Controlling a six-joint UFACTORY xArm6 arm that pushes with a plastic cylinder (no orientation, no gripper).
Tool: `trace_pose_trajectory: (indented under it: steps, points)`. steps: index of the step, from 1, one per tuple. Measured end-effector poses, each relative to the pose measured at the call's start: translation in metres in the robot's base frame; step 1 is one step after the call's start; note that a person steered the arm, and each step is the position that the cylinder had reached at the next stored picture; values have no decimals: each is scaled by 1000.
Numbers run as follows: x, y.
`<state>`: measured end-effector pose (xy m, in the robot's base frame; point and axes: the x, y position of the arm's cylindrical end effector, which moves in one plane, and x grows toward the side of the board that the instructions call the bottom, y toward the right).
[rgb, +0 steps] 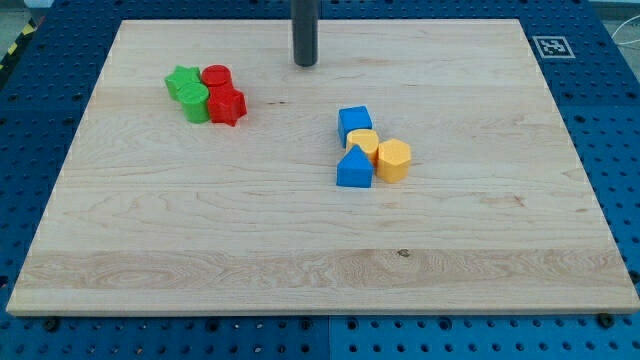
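My tip (305, 63) rests near the top middle of the wooden board (300, 250), touching no block. Nearest to it, down and to the view's left, is a tight cluster: a red cylinder (216, 77), a red star-like block (228, 105), a green star-like block (182, 82) and a green cylinder (196, 104). Right of centre lies a second cluster: a blue cube (354, 123), a yellow block (362, 142) under it, a yellow hexagonal block (394, 160) and a blue triangular block (354, 168).
The board lies on a blue perforated table (610, 120). A black-and-white marker tag (551, 46) sits at the board's top right corner.
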<state>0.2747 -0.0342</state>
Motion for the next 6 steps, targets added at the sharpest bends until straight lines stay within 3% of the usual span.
trace_pose_trajectory:
  steps: [2,6]
  points:
    - [-20,-47]
    - [-22,-151]
